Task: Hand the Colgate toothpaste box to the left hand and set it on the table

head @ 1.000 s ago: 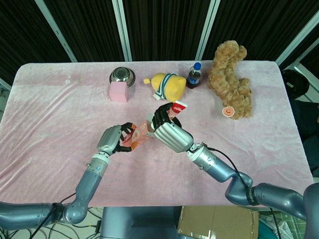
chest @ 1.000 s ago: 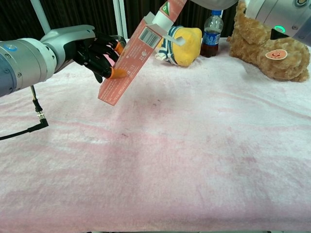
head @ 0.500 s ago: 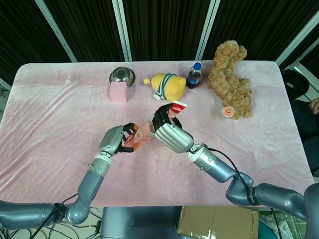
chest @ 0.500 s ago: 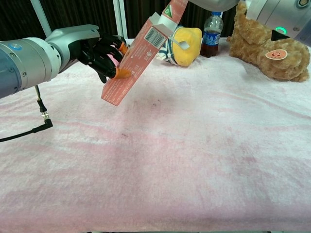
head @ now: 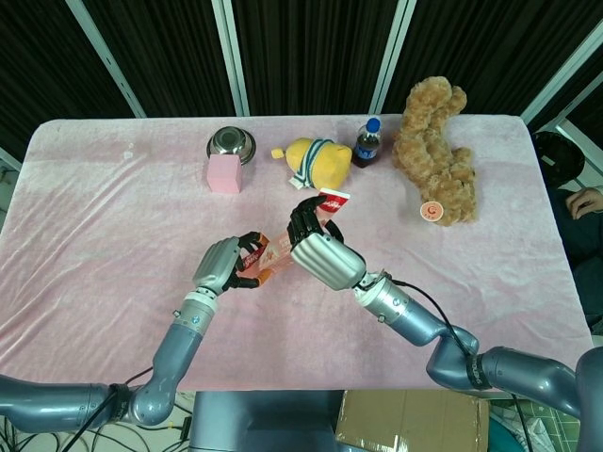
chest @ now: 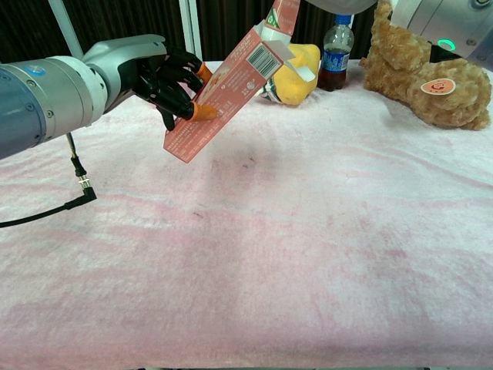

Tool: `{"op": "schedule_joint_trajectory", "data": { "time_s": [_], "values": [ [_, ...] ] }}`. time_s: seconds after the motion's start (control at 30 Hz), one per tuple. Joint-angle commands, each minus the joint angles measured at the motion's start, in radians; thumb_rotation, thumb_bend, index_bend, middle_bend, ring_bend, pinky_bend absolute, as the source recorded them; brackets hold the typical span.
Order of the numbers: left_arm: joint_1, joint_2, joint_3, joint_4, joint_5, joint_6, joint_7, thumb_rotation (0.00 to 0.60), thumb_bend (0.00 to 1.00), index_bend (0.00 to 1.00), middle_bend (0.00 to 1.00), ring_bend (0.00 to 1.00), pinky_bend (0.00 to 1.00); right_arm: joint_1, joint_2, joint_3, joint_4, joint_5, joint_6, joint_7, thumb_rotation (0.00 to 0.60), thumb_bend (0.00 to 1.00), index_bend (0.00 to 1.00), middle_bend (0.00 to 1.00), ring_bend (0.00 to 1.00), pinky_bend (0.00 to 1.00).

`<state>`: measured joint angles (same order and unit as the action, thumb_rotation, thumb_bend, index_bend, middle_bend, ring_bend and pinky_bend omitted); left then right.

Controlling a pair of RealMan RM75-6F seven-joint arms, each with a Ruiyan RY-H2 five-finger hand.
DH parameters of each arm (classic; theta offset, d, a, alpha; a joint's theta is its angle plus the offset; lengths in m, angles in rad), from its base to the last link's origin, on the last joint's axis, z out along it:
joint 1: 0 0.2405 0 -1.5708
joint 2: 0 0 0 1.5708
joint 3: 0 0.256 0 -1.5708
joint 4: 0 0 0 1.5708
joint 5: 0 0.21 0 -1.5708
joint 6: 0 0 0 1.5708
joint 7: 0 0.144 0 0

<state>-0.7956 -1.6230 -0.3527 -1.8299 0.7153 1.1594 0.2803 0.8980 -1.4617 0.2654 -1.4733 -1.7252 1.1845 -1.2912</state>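
Note:
The red Colgate toothpaste box (head: 272, 252) hangs tilted above the pink table cloth, its open flap end (head: 333, 200) pointing up and away from me. My right hand (head: 320, 252) grips its upper half from above. My left hand (head: 224, 265) holds the lower end. In the chest view the box (chest: 228, 94) slants from lower left to upper right, and the left hand (chest: 166, 75) has orange-tipped fingers (chest: 202, 112) pressed on its face, with the thumb on the far side. In that view the right hand is almost wholly cut off at the top edge.
Along the back stand a pink block (head: 223, 173), a metal bowl (head: 231, 142), a yellow plush toy (head: 316, 160), a cola bottle (head: 366, 143) and a brown teddy bear (head: 435, 160). The pink-covered table (chest: 293, 254) stretches in front of the hands.
My left hand has moved right and slightly up, and its fingers have stayed on the box's lower end. The box has shifted a little up and right, with the right hand barely moving.

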Motion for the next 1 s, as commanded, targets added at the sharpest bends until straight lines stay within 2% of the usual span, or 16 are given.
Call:
{"op": "schedule_joint_trajectory", "data": {
  "time_s": [0.03,0.57,0.6,0.8,1.0],
  "values": [
    [0.002,-0.001,0.003,0.009,0.013,0.003,-0.004,0.6,0.41,0.46,0.45,0.37,0.5,-0.001,-0.002,0.005,-0.003,0.007,0.002,0.0,0.6,0.33,0.62,0.47,0.41,0.45],
    [0.019,-0.035,0.012,0.059,0.113,0.021,-0.056,0.6,0.41,0.45,0.44,0.37,0.5,-0.005,-0.01,0.007,-0.022,0.023,0.001,-0.009,0.6,0.33,0.62,0.46,0.4,0.45],
    [0.019,-0.036,0.011,0.06,0.116,0.021,-0.058,0.6,0.41,0.45,0.44,0.37,0.5,-0.005,-0.01,0.006,-0.023,0.023,0.001,-0.008,0.6,0.33,0.59,0.44,0.37,0.44],
    [0.023,-0.062,0.002,0.078,0.157,0.041,-0.083,0.6,0.4,0.45,0.44,0.37,0.5,-0.004,-0.002,-0.001,-0.029,0.011,-0.001,0.001,0.6,0.31,0.27,0.21,0.19,0.39],
    [0.025,-0.083,-0.003,0.093,0.182,0.053,-0.095,0.6,0.4,0.44,0.44,0.36,0.49,-0.002,0.001,0.005,-0.028,0.004,0.005,0.001,0.6,0.27,0.09,0.08,0.06,0.32]
  ]
}}
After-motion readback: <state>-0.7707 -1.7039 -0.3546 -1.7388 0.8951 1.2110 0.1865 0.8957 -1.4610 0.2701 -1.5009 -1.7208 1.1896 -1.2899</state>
